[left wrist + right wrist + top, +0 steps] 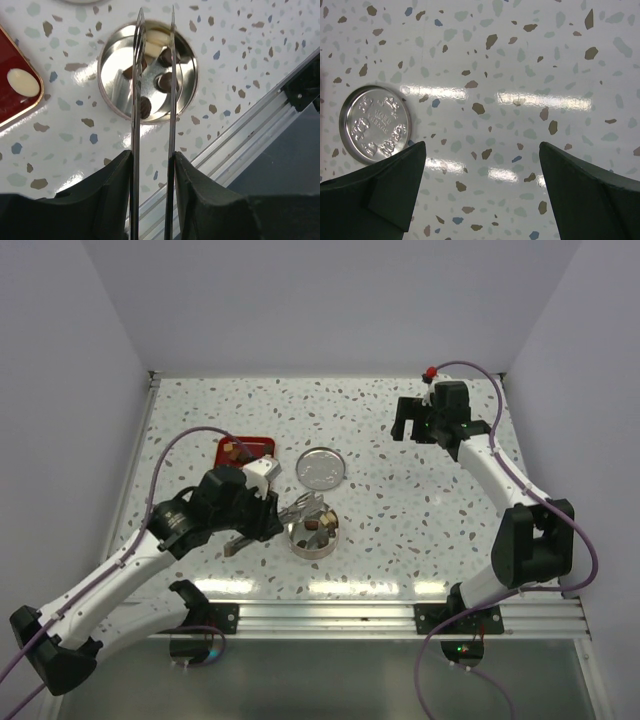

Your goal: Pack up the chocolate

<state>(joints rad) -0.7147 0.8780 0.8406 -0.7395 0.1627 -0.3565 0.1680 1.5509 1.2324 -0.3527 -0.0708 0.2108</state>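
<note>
My left gripper (270, 512) (152, 159) is shut on metal tweezers (171, 75), whose blades reach over the open round tin (300, 545) (107, 62). The tin holds several chocolate chunks, dark brown (165, 82) and pale cream (156, 44). Nothing lies between the tweezer tips. A red tray (258, 445) (10, 60) to the left holds a cream chunk (22, 82) and a few more (232, 451). My right gripper (415, 425) (482, 145) is open and empty at the far right.
The tin's embossed lid (321, 468) (375, 124) lies flat behind the tin. The aluminium rail (330, 615) (240, 135) runs along the near edge of the speckled table. White walls close in the left, back and right.
</note>
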